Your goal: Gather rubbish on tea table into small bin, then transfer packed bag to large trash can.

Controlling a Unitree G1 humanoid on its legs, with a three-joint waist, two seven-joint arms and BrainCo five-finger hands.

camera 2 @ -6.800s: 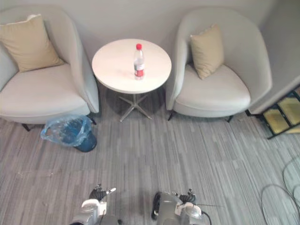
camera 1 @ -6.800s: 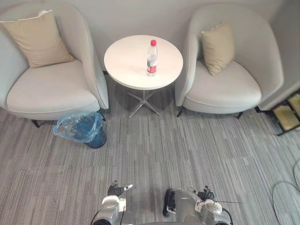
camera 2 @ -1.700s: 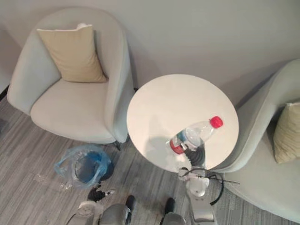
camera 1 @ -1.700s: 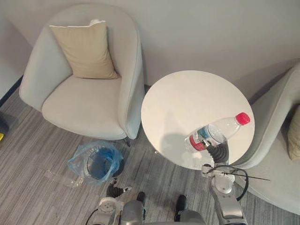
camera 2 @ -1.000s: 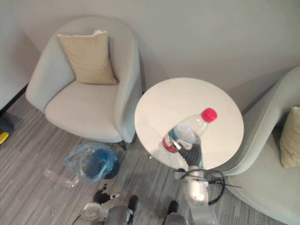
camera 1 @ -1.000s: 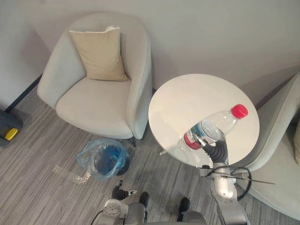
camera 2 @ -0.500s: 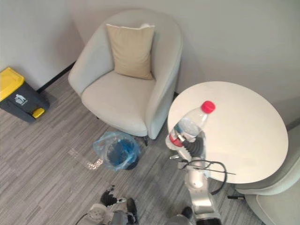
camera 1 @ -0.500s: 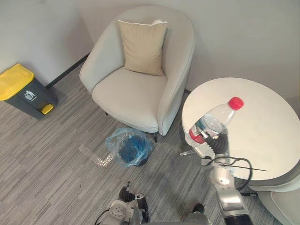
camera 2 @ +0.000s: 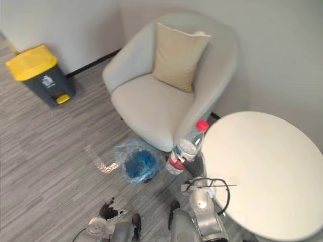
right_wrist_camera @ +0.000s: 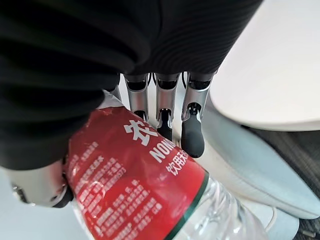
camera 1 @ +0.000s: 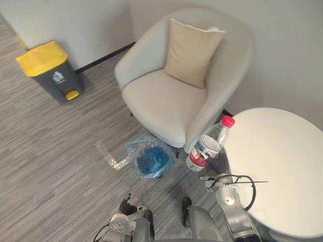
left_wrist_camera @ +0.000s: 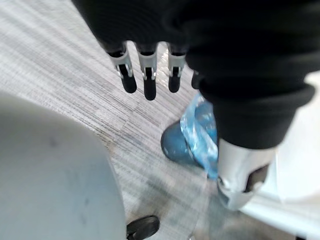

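One bottle [camera 1: 208, 145]: clear thin plastic with a red cap and a red label band, tilted cap-up. It is in the air off the counter [camera 1: 277, 171], beside the armchair's front corner, between the counter and the small bin [camera 1: 135, 153].
Right hand [camera 1: 218, 162]: fingers [right_wrist_camera: 192, 135] curl round the bottle's labelled lower part and grip it.
Change: half a second ago the bottle hung over the counter's edge. Now it is clear of that edge and nearer the bin. The whole view has also swung, which is the camera turning.
Meaning: the pick-up looks done and the carry is under way; the drop is not yet made.
Small bin: round, dark blue, lined with a crinkled, glossy blue bag, mouth open.
Left hand [camera 1: 127, 205]: beside the thigh, well above the floor, fingers [left_wrist_camera: 149, 80] straight, holding nothing.
Counter: round, white, smooth, bare.
Armchair [camera 1: 166, 106]: pale grey, curved tub back, soft fabric, with a tan cushion [camera 1: 192, 53].
Large trash can [camera 1: 48, 70]: grey, boxy hard plastic, yellow lid, by the wall.
Floor [camera 1: 50, 151]: grey striped carpet with a clear plastic scrap [camera 1: 113, 160] beside the bin.
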